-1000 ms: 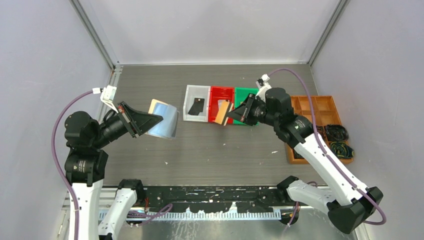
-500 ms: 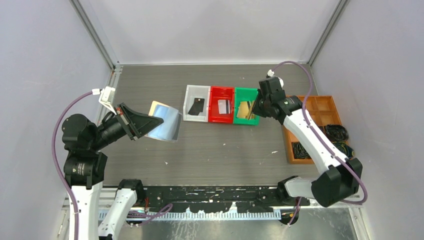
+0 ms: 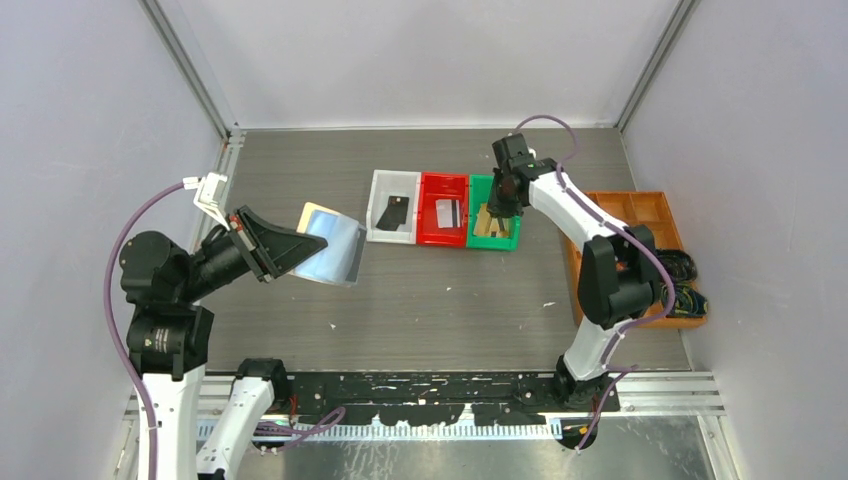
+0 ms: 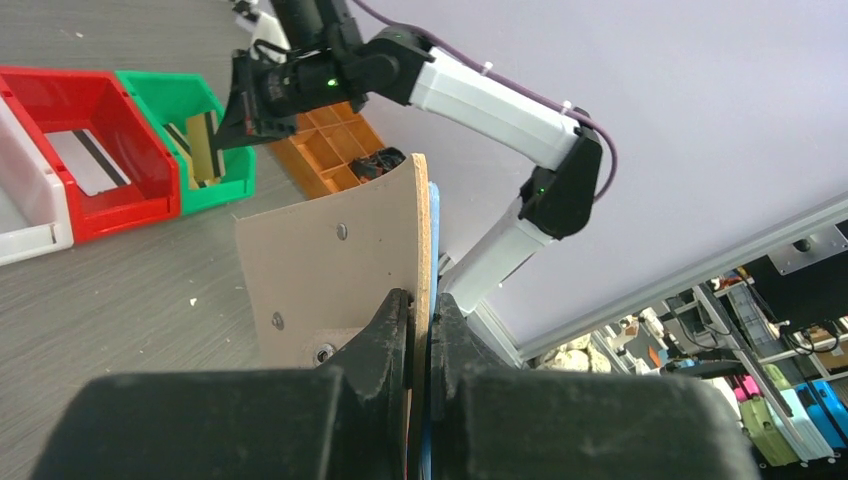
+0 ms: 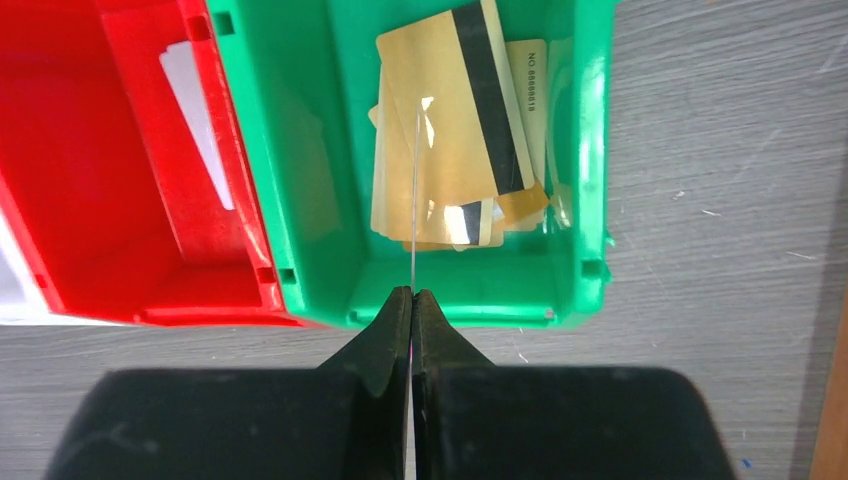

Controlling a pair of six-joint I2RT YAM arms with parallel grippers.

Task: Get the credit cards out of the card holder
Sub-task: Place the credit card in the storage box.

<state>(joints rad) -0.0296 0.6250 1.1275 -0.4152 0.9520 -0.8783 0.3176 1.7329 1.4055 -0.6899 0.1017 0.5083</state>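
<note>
Right gripper (image 5: 411, 295): my jaws are pressed together on 1 held card (image 4: 203, 145), upright just above the green bin (image 5: 310, 150), I judge for dropping it in by colour.
Gold cards (image 5: 440, 110): lying inside the green bin.
Left gripper (image 4: 422, 305): clamped on the card holder (image 4: 330, 260), raised well left of the green bin, sleeves facing it for pulling.
Writing: "NO" then digits on 1 binned card, too small to read surely.

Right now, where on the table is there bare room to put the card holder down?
The widest bare patch of table lies in front of the three bins, reaching the near edge, between the card holder and the orange tray. A narrower bare strip runs behind the bins to the back wall. It is crowded at the bins and the tray.
</note>
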